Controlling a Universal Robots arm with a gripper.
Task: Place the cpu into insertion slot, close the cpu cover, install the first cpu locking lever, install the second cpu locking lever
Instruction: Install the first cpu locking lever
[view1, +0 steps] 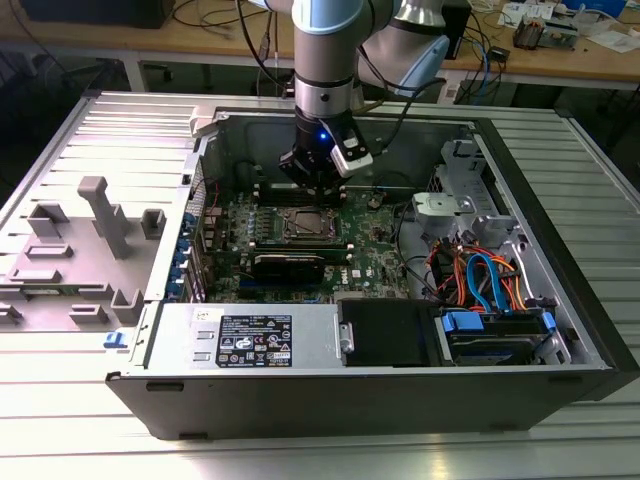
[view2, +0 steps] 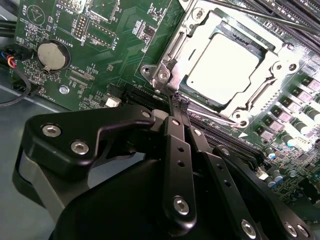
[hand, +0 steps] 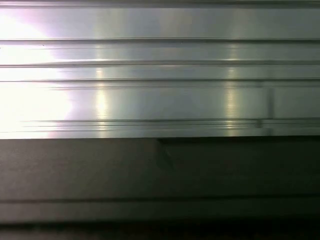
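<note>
Lying open on a ribbed metal table (view1: 60, 420), a computer case (view1: 330, 395) is seen in the exterior view. At that view's left, a grey plastic fixture (view1: 95, 235) is set on the table. Toward the middle, the green motherboard (view1: 375, 245) is laid flat in the case, and the insertion slot (view1: 306, 224) is found on it, just below the gripper (view1: 318, 185), which is lowered from the arm over the far edge of the socket. At the exterior view's right, a bundle of orange and blue cables (view1: 480, 280) is seen beside a blue-handled drive (view1: 495, 330).

In the second wrist view, a round coin battery (view2: 52, 55) is mounted on the board. The cpu (view2: 225, 65) is seated flat in the socket, its pale metal top facing up, and it is framed by the cpu cover (view2: 280, 67), which is folded down around it. The square has no long axis. The black fingers (view2: 177, 150) are brought together, their tips touching the cover's near edge.
</note>
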